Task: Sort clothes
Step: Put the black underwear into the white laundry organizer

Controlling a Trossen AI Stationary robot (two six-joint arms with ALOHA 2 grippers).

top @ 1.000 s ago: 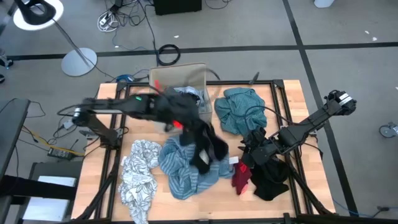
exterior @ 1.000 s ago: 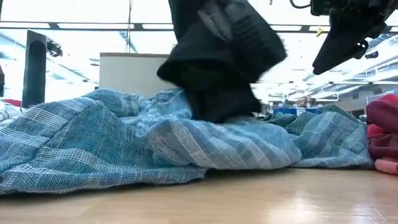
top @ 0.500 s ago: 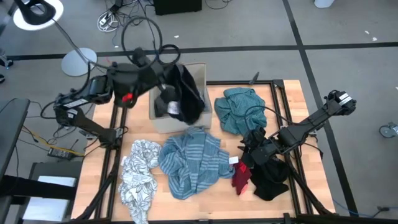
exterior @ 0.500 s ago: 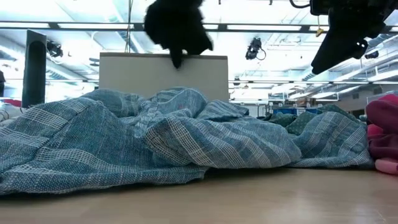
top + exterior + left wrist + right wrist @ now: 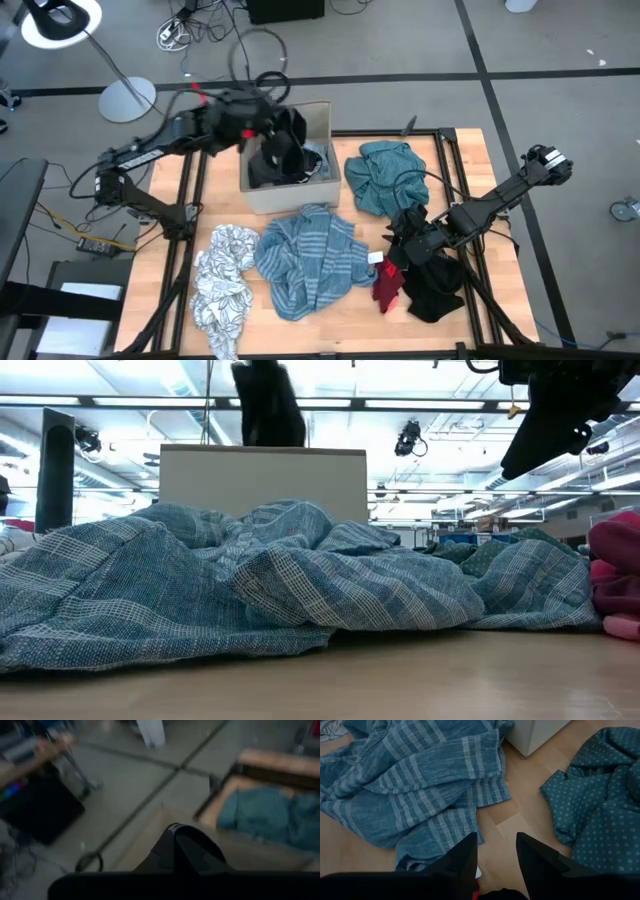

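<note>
My left gripper [image 5: 260,127] is over the tan cardboard box [image 5: 320,118] at the table's far side, shut on a black garment [image 5: 282,148] that hangs down into the box. In the low view the garment [image 5: 266,405] shows above the box's near wall [image 5: 262,480]. My right gripper [image 5: 495,855] is open and empty above the table right of centre [image 5: 397,240]. It is between the blue-striped garment [image 5: 305,260] and the teal garment [image 5: 385,175]. A red piece [image 5: 388,285] and another black piece [image 5: 437,290] lie beside it. My left gripper holds the black garment by its upper part [image 5: 187,847], coming at it from the left, tilted nearer level than straight down. The cloth itself hides the fingers and the place of contact. The garment hangs slack below the gripper, with its lower end inside the box.
A white-grey patterned garment [image 5: 222,285] lies at the near left. Light pieces [image 5: 318,162] lie in the box. The blue-striped garment [image 5: 250,580] fills the low view's foreground. Bare wood shows between the striped and teal garments [image 5: 520,820].
My left gripper has gone up and toward the table's far edge with the black garment. The garment was lifted off the blue-striped garment, swung over the box, and now hangs down into it. The right arm has kept still.
</note>
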